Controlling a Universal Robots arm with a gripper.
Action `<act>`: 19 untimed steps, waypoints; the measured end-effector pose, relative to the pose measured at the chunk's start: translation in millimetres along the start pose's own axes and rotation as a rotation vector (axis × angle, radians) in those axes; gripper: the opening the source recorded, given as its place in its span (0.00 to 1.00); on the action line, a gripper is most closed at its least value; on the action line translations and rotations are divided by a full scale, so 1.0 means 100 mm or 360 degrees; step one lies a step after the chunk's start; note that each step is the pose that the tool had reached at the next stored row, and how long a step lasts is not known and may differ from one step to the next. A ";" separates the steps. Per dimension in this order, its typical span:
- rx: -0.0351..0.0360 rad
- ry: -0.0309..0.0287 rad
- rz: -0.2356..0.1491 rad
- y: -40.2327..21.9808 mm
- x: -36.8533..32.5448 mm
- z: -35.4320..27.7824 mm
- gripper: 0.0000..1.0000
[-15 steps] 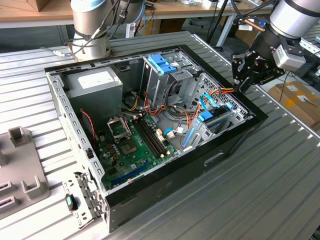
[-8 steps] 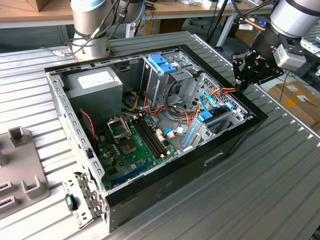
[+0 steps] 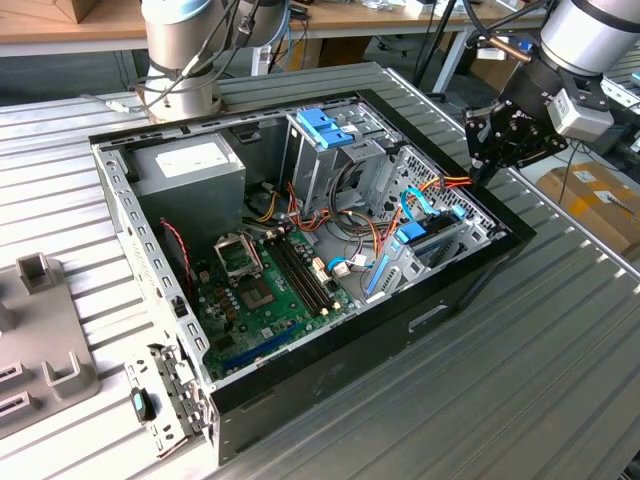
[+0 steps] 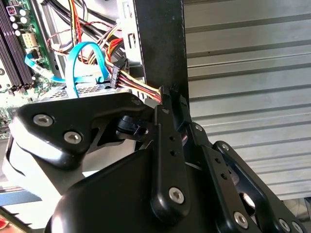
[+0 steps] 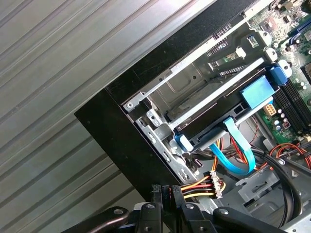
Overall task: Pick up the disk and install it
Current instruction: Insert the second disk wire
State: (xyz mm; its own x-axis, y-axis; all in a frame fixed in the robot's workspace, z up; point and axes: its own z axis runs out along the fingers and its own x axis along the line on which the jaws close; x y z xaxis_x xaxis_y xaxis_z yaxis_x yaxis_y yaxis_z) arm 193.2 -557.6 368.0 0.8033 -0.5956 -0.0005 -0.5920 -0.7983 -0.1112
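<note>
Just beyond the tool (image 5: 167, 194), inside the open computer case (image 3: 440, 300), the disk (image 5: 218, 124) appears to sit in the drive bay at the case's front corner, with its light-blue carrier rail (image 5: 256, 91) lying along the metal bay frame (image 5: 194, 85). A flat blue data cable (image 5: 238, 153) curls off its near end, and a bundle of red, yellow and black power wires (image 5: 204, 184) runs in between the fingertips.

In both wrist views the tool's black fingers (image 4: 167, 131) stand together with almost no gap, pressed up by the case's black wall (image 4: 160, 43), and the power wires are held between them. In the exterior view the tool (image 3: 488, 160) hangs over the case's far corner, just above the bay, apart from the disk.

By my reading, the picking up and carrying are done and the disk is already placed in its slot. Whether it is pushed fully home cannot be judged from these angles, since the bay frame hides much of its body. The ribbed tabletop (image 3: 520, 400) around the case carries no loose drive.
</note>
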 end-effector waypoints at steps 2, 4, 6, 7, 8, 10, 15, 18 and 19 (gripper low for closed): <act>0.0000 -0.00001 0.0000 0.000 0.000 0.000 0.22; 0.0000 0.00000 0.0000 0.000 0.000 0.000 0.22; 0.0000 0.00000 0.0000 0.000 0.000 0.001 0.22; 0.0000 0.00000 0.0000 0.000 0.000 0.001 0.22; 0.0000 -0.00001 0.0000 0.000 0.000 0.001 0.22; 0.0000 0.00000 0.0000 0.000 0.000 0.001 0.22; 0.0000 0.00000 0.0000 0.000 0.000 0.001 0.16; 0.0000 0.00000 0.0000 0.000 0.000 0.002 0.16; 0.0000 -0.00002 0.0000 0.000 0.000 0.001 0.16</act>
State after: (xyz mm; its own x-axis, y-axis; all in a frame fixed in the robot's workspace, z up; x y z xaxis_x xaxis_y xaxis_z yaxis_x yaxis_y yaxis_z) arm 193.2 -557.6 367.8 0.8033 -0.5956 -0.0006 -0.5920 -0.7982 -0.1113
